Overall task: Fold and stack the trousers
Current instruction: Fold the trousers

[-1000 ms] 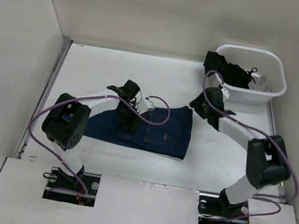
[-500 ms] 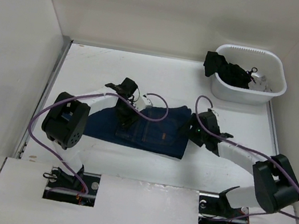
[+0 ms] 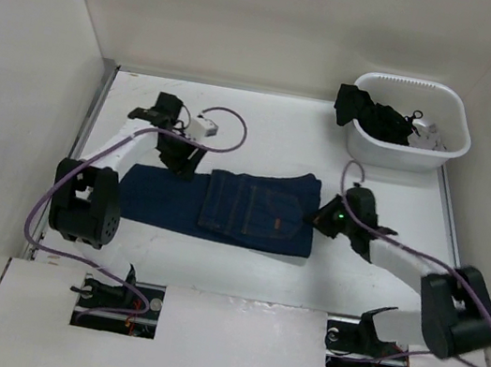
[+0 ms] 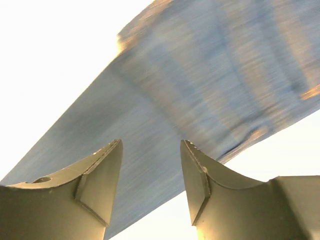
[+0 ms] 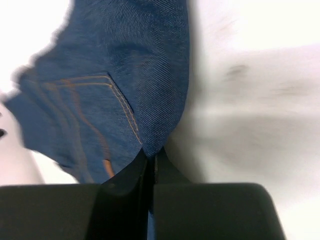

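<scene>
The trousers (image 3: 251, 208), dark navy jeans with orange stitching, lie flat across the middle of the table. The waist half is folded at the right and the legs stretch left. My left gripper (image 3: 182, 165) hovers open over the far edge of the leg part. In the left wrist view its fingers (image 4: 150, 145) stand apart above blurred denim (image 4: 200, 75) with nothing between them. My right gripper (image 3: 314, 220) is low at the trousers' right edge. In the right wrist view it (image 5: 150, 154) is shut on the side edge of the denim (image 5: 130, 75).
A white basket (image 3: 460, 119) stands at the back right, with a black garment (image 3: 371, 116) hanging over its left rim. White walls close in the table on the left, back and right. Purple cables loop off both arms.
My left gripper has pulled back and to the left, from the trousers' middle to the leg part. My right gripper has come down to the trousers' right edge and shut on it.
</scene>
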Controlling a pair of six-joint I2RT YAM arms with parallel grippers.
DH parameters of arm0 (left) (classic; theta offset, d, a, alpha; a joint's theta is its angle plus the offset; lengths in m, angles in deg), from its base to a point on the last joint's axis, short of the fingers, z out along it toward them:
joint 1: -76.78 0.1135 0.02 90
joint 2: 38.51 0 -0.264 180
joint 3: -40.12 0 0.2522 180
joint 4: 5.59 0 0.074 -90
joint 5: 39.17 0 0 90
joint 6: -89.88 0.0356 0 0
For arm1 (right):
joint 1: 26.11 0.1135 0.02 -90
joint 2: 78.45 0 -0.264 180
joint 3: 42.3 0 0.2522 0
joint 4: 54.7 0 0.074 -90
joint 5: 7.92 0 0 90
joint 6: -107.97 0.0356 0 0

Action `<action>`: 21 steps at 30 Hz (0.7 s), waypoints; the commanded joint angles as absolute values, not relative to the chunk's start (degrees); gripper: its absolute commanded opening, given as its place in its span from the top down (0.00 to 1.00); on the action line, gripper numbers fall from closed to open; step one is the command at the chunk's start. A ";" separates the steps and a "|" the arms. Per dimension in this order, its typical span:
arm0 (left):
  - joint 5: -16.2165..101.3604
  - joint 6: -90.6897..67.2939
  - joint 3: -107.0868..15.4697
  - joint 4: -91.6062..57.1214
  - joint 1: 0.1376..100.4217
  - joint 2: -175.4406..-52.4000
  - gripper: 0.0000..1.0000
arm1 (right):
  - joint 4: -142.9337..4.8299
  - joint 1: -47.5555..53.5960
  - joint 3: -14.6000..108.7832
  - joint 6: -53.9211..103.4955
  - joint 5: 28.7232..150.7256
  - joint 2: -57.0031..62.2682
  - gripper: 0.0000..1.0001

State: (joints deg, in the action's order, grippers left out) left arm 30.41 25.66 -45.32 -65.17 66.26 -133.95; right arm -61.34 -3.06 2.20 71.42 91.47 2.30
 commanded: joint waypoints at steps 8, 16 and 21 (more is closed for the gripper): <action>32.99 26.78 -44.92 -67.25 80.52 -133.61 0.53 | -105.14 -33.70 20.64 41.39 97.47 -25.01 1.00; 32.82 23.70 -46.24 -65.93 71.74 -135.63 0.52 | -121.80 -15.29 49.91 38.53 83.15 -16.50 1.00; 32.99 22.39 -47.55 -62.95 66.81 -140.89 0.53 | -119.62 -0.07 60.21 43.02 80.24 -5.08 1.00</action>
State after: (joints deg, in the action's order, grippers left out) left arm 33.82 24.31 -45.41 -65.65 68.09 -138.46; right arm -119.46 -5.53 55.86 40.96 83.19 -9.85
